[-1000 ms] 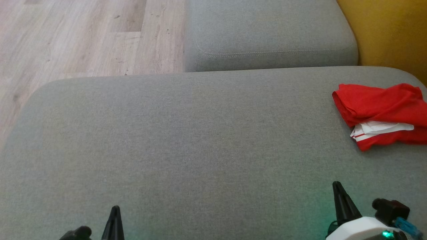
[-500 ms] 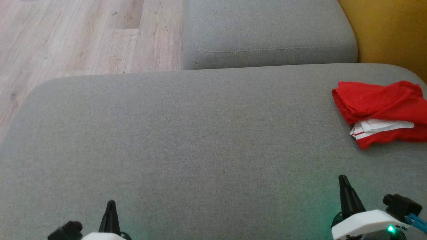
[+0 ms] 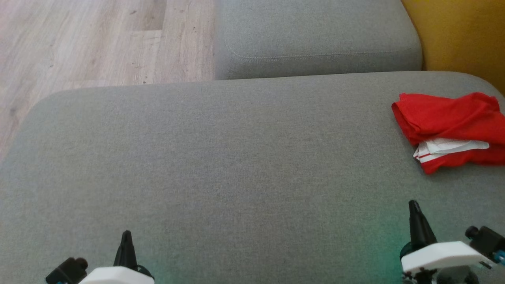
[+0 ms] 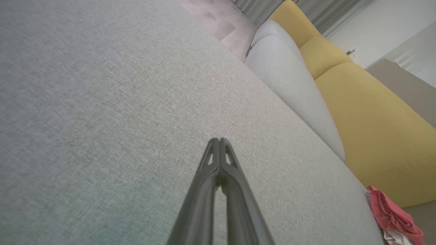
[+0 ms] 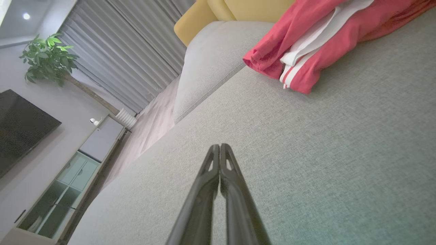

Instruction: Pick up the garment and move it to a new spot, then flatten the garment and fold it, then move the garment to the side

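Observation:
The garment (image 3: 449,128) is red with white stripes, folded into a loose bundle at the right edge of the grey sofa seat (image 3: 236,165). It also lies at the top right of the right wrist view (image 5: 316,37) and at the lower right corner of the left wrist view (image 4: 391,217). My left gripper (image 3: 126,236) stands shut at the lower left, above bare cushion, with nothing held (image 4: 218,140). My right gripper (image 3: 413,206) is shut and empty at the lower right (image 5: 218,146), well short of the garment.
A second grey cushion (image 3: 315,39) lies beyond the seat. Yellow sofa upholstery (image 3: 461,35) rises at the far right. Wooden floor (image 3: 86,43) lies past the seat's far left edge. A potted plant (image 5: 47,58), curtains (image 5: 129,54) and a cabinet (image 5: 75,177) stand in the room.
Both grippers have moved a little outward and forward, the left leftward and the right rightward, staying shut. The head view has shifted slightly. The garment lies as before.

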You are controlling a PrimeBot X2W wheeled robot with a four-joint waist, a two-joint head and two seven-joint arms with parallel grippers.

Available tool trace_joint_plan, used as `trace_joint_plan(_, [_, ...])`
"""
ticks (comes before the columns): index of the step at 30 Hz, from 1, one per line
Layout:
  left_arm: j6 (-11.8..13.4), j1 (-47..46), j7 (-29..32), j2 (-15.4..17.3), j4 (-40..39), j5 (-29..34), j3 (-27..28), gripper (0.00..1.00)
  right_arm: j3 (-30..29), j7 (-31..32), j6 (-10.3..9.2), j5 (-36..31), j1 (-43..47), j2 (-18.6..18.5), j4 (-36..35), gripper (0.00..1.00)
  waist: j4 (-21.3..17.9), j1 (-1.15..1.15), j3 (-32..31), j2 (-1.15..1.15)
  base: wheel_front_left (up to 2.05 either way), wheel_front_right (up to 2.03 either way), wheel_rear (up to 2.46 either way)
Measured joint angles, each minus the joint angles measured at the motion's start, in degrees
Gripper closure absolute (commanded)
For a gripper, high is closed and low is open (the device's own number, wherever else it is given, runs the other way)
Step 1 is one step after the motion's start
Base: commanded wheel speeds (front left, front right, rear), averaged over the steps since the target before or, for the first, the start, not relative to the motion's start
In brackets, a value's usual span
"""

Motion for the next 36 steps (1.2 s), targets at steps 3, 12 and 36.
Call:
trace_joint_plan(3, [-0.5, -0.1, 0.5, -0.5, 0.0, -1.3, 0.6, 1.0, -0.3, 0.4, 0.0, 2.0, -0.7, 0.0, 0.0, 1.0, -0.1, 0.0, 0.1, 0.0, 0.0, 0.0, 0.0])
trace_joint_plan(12, [-2.0, -1.1, 2.0, -1.6, -0.1, -5.2, 3.3, 1.0, -1.1, 1.3, 0.0, 8.2, -1.0, 0.0, -0.1, 1.0, -0.3, 0.0, 0.5, 0.0, 0.0, 0.0, 0.0])
trace_joint_plan(36, [-6.0, -2.8, 6.0, -4.4, -0.1, -16.5, 10.1, 1.0, -3.5, 4.1, 0.0, 25.7, -3.6, 0.0, -0.3, 1.0, -0.8, -0.01, 1.7, 0.0, 0.0, 0.0, 0.0])
